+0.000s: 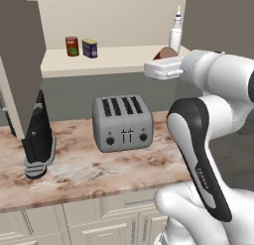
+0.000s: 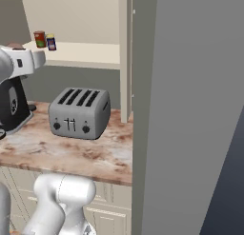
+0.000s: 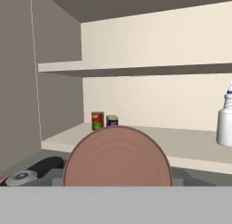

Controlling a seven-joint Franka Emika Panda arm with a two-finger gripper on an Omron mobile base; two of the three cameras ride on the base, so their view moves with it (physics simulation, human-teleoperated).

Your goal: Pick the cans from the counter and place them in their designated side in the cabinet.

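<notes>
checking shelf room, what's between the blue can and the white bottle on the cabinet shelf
Bare shelf between the blue can and white bottle, seen in left base view.

A grey wall [image 1: 74,92] runs behind the silver toaster [image 1: 122,123]. Cream drawer fronts [image 1: 99,224] sit below. A dark appliance [image 1: 38,135], perhaps a coffee maker, stands left.

The counter [image 1: 89,177] looked like polished marbled stone, the toaster [image 1: 122,123] like brushed matt metal, the shelf [image 1: 124,58] smooth and matt, and the bottle [image 1: 174,35] like smooth white plastic.
</notes>
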